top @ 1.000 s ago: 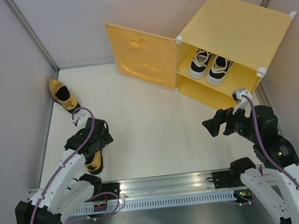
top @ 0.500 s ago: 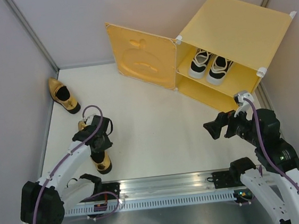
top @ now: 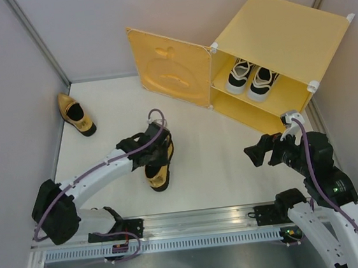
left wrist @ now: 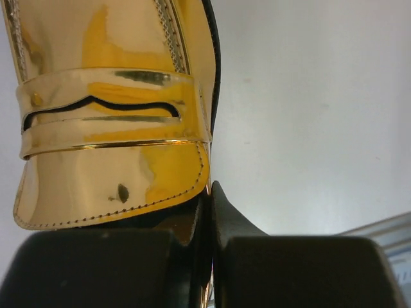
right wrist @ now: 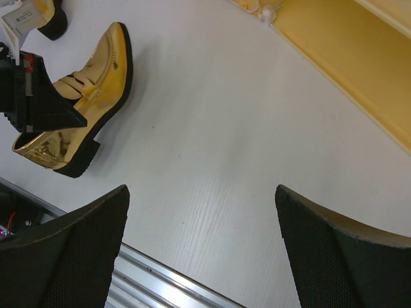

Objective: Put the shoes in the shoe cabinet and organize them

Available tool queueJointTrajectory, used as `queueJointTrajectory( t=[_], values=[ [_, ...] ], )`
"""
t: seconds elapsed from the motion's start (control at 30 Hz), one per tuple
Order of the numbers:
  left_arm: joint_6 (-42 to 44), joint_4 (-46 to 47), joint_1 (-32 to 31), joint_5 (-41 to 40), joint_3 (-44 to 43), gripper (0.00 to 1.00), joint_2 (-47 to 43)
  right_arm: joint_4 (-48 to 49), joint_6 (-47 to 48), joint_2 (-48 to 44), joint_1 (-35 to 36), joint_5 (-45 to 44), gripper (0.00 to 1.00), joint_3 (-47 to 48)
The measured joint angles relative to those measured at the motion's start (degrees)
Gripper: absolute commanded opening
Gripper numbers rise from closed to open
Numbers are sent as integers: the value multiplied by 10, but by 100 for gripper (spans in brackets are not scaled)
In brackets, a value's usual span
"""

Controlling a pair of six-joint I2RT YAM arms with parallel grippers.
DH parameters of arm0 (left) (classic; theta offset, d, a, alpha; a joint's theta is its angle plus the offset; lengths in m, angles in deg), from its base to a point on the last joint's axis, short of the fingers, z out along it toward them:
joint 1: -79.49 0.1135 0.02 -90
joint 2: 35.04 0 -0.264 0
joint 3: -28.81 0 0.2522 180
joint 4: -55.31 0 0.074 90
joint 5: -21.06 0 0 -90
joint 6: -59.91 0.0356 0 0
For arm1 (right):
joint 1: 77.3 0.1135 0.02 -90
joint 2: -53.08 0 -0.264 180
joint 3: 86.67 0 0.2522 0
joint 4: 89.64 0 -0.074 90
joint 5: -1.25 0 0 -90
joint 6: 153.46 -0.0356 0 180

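Note:
My left gripper (top: 153, 148) is shut on the side rim of a shiny gold loafer (top: 158, 172) in the middle of the white floor. In the left wrist view the fingers pinch that rim (left wrist: 209, 192) under the loafer's strap (left wrist: 109, 96). Whether the shoe rests on the floor I cannot tell. The other gold loafer (top: 76, 114) lies by the left wall. Two white sneakers (top: 251, 78) stand side by side on the shelf of the yellow shoe cabinet (top: 284, 33), whose door (top: 169, 68) is swung open to the left. My right gripper (top: 262, 151) hangs open and empty before the cabinet's lower compartment (right wrist: 347, 58).
Grey walls close in the floor on the left, back and right. An aluminium rail (top: 195, 225) runs along the near edge by the arm bases. The right wrist view shows the held loafer (right wrist: 90, 96) to its left and bare floor between its own fingers (right wrist: 200, 192).
The left gripper closed on the near gold loafer and carried it from the left side to the middle of the floor. The right arm barely shifted.

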Motion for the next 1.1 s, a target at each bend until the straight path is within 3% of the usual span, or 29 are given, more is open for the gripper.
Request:
queueJointTrajectory(
  t=[0.17, 0.37, 0.57, 0.9, 1.0, 1.1],
  values=[
    [5, 24, -126, -7, -128, 2, 135, 0, -12, 0, 0, -7, 98, -7],
    [13, 36, -212, -15, -263, 5, 297, -1, -21, 0, 0, -22, 98, -7],
    [18, 41, -254, -11, -316, 27, 365, -8, -23, 0, 0, -37, 98, -7],
    [20, 41, -254, -9, -329, 80, 342, -42, -31, -1, 0, -39, 98, 6],
    [20, 41, -254, -12, -329, 89, 303, -53, -31, -1, 0, -41, 98, 22],
    [20, 40, -250, -19, -330, 92, 251, -64, -31, 1, 0, -48, 98, 35]
  ],
)
